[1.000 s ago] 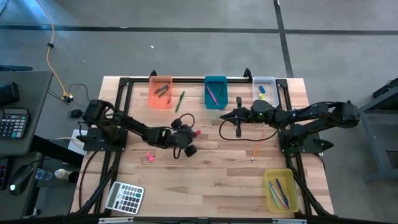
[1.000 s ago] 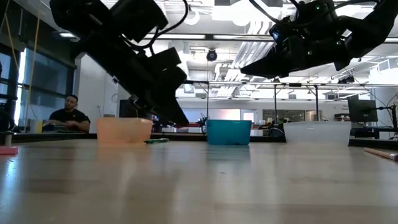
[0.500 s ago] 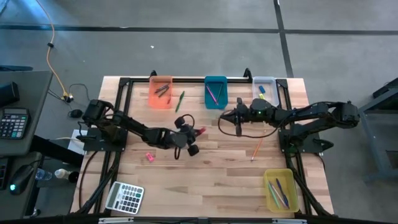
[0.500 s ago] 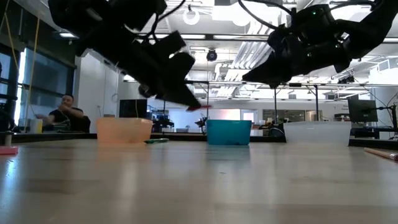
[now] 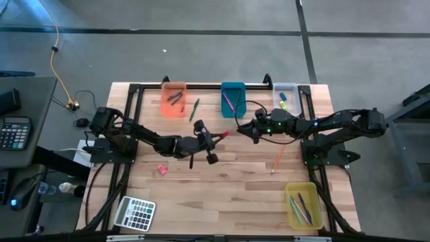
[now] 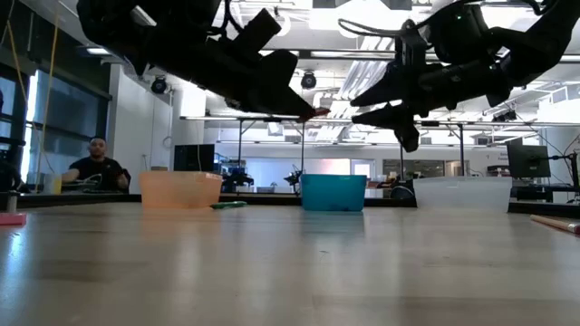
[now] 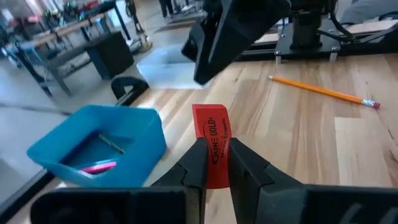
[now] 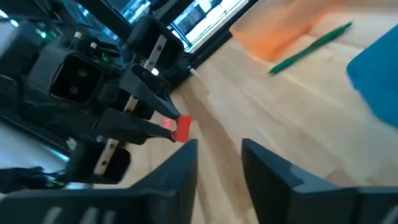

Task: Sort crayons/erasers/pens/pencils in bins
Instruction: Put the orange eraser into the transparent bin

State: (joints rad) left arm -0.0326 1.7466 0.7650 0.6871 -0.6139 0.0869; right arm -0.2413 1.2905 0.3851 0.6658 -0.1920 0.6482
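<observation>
The wooden desk (image 5: 228, 185) fills the middle of the high view, with two dark arms reaching in from its left and right edges.

Four bins sit on it: an orange bin (image 5: 174, 99), a teal bin (image 5: 233, 99) and a clear bin (image 5: 286, 96) in a row along the upper edge, and a yellow bin (image 5: 303, 205) at the lower right. The orange bin holds a few dark sticks, the teal one a pink and a green stick, the clear one a yellow and a blue eraser, the yellow one several pens and pencils.

One grey calculator (image 5: 135, 213) lies at the lower left of the desk.

A pen and a pencil lie loose: a green pen (image 5: 194, 109) just right of the orange bin, and an orange pencil (image 5: 277, 160) right of centre.

Two erasers are outside the bins. The left pincer (image 5: 218, 137) is closed on a red eraser (image 7: 211, 140), lifted above the desk near the centre. A pink eraser (image 5: 161, 169) lies on the desk at the lower left.

The right pincer (image 5: 246, 128), its fingers spread apart and holding nothing, hangs just right of the red eraser, facing it, near the teal bin.
</observation>
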